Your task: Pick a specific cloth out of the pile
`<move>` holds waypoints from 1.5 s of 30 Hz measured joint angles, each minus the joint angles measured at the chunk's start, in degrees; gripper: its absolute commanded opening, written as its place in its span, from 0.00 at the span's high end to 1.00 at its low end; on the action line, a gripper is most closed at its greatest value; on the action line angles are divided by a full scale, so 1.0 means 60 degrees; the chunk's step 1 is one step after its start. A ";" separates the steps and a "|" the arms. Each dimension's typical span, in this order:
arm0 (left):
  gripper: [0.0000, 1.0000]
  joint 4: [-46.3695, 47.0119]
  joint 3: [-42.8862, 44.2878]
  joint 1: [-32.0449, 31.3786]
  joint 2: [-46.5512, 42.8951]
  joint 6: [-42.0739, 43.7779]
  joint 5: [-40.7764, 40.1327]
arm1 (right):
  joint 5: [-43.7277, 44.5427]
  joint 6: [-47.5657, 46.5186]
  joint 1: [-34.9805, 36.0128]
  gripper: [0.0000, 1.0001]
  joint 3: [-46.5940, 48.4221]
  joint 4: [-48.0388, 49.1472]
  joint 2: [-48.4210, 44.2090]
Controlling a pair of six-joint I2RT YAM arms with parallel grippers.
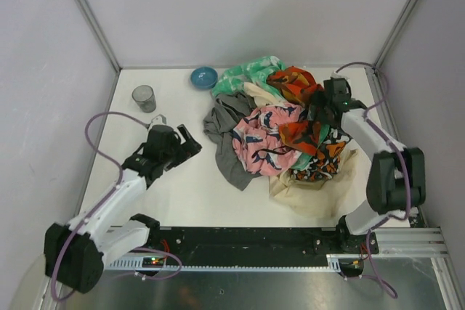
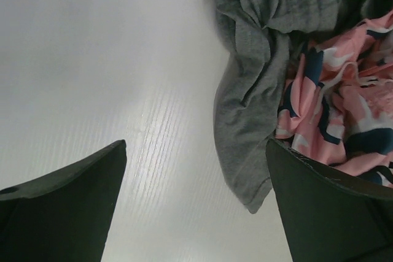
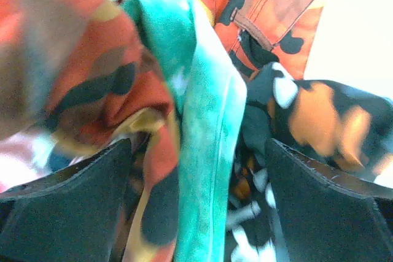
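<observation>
Both spread wide, the left end effector (image 1: 189, 141) is beside the grey cloth (image 1: 229, 136) of the pile (image 1: 305, 132), the right end effector (image 3: 196, 151) inside the pile, a blue bowl (image 1: 204, 77) just beside the green cloth.

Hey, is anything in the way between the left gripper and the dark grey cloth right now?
Nothing visible. Only bare table lies between the open left gripper and the near edge of the grey cloth. The pink cloth lies over the far side of it, away from the gripper.

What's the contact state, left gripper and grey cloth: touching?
Apart. The top view shows a strip of bare table between the open left gripper and the grey cloth.
</observation>
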 measured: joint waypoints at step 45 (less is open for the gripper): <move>0.99 0.2841 0.3898 0.0047 0.6368 0.1494 0.2495 | -0.2197 0.0732 0.0586 0.01 -0.3158 -0.1701 -1.0233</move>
